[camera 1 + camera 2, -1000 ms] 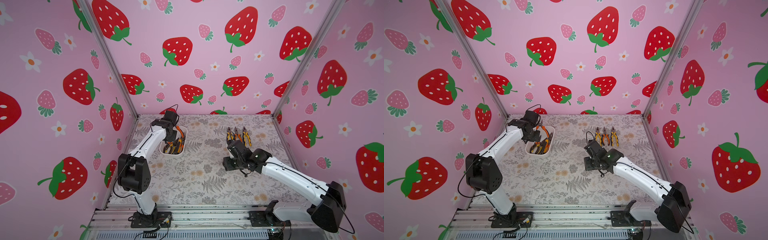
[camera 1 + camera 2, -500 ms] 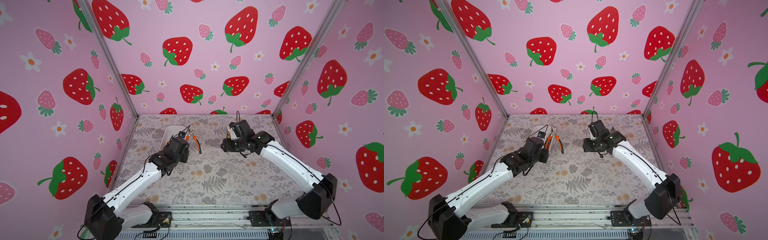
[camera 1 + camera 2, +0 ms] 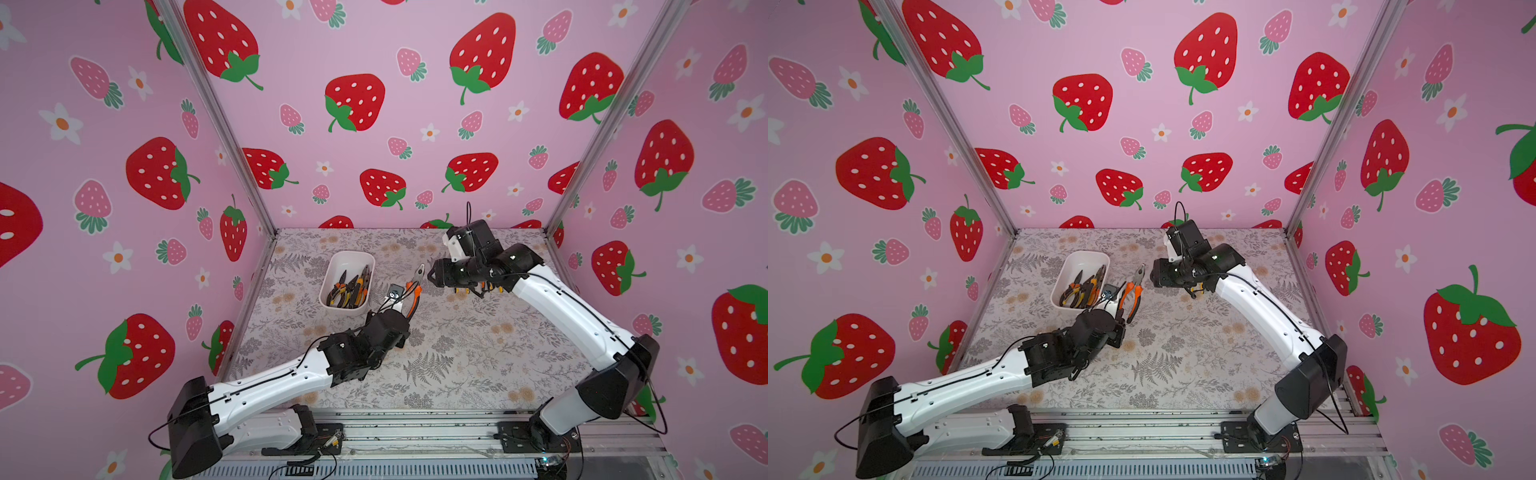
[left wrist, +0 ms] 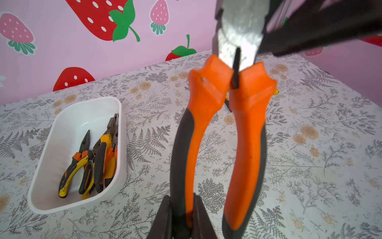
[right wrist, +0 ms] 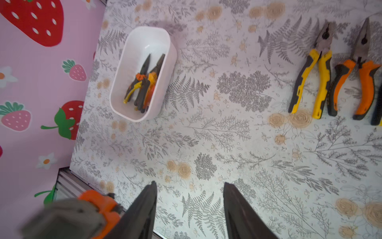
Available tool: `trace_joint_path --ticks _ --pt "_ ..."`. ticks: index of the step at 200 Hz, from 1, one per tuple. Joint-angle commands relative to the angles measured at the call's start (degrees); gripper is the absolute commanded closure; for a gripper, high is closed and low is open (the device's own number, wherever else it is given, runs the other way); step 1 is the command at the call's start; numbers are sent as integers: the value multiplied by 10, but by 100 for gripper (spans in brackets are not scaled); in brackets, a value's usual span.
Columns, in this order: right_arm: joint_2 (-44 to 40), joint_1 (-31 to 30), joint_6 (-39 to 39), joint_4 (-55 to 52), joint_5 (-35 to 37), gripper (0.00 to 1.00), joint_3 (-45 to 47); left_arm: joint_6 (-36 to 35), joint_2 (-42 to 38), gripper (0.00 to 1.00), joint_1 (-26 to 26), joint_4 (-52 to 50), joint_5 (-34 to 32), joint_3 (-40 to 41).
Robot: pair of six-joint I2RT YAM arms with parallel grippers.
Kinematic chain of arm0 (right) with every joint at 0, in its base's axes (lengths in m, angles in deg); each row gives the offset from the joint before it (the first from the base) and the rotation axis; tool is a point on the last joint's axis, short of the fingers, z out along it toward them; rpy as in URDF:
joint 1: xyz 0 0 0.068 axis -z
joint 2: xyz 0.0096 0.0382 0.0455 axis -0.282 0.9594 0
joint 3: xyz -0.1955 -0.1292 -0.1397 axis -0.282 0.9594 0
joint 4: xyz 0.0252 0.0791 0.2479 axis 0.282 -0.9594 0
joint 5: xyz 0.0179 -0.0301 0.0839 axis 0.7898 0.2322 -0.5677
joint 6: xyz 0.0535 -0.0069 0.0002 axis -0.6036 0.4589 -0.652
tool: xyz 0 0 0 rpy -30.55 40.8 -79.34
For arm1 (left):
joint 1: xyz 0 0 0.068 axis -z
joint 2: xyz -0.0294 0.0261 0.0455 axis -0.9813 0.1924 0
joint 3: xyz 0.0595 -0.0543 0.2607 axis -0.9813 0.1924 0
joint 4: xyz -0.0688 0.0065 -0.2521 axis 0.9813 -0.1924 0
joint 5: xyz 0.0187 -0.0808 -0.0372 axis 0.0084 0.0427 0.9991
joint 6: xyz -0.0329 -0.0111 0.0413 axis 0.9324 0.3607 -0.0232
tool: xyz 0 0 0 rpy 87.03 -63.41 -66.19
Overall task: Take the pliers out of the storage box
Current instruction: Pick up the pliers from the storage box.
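Note:
The white storage box [image 3: 332,266] [image 3: 1077,259] stands at the back left with several pliers [image 3: 349,289] [image 4: 101,157] [image 5: 144,82] lying in it. My left gripper [image 3: 400,306] [image 4: 183,209] is shut on one handle of an orange-and-black pair of pliers [image 3: 413,291] [image 3: 1133,291] [image 4: 246,134], held in the air to the right of the box, metal head up. My right gripper [image 3: 430,276] [image 5: 190,186] is open, level with that head. In the right wrist view the head [image 5: 68,217] is beside one finger, outside the gap.
Yellow-handled pliers [image 5: 316,68] and orange-handled pliers [image 5: 359,78] lie side by side on the floral mat at the back right, mostly under my right arm in both top views. Pink strawberry walls close in three sides. A metal rail [image 3: 415,419] runs along the front.
My left arm has lifted the orange pliers out of the box and carried them right. My right gripper has swung back and left to meet the pliers' head.

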Motion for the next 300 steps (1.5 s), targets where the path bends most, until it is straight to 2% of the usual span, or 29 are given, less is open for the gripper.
trace_joint_path --ticks 1,61,125,157,161,185,261,271,281,295,300 --pt "3 -3 -22 -39 33 43 -36 -19 20 100 19 60 -93 -19" --pt "21 -13 -34 -56 24 43 -78 -42 70 100 48 54 -122 -67" --pt "22 -35 -65 -41 42 46 -43 -34 88 100 56 37 -155 -93" --pt "18 -49 -92 -32 59 47 -28 -24 116 100 63 14 -202 -120" --pt "17 -51 -96 -29 61 50 -25 -22 121 100 65 8 -208 -125" --pt "10 -58 -123 -13 74 53 -6 -3 149 100 72 -14 -246 -151" --pt "-8 -63 -172 0 119 68 18 33 170 100 83 -45 -290 -179" --pt "-11 -63 -179 3 122 73 24 43 170 100 83 -49 -290 -179" --pt "-14 -64 -184 9 125 86 31 53 169 100 84 -55 -287 -182" --pt "-16 -64 -186 13 128 100 37 62 167 100 87 -54 -275 -183" --pt "-17 -64 -187 14 129 100 38 64 165 100 89 -51 -269 -183"
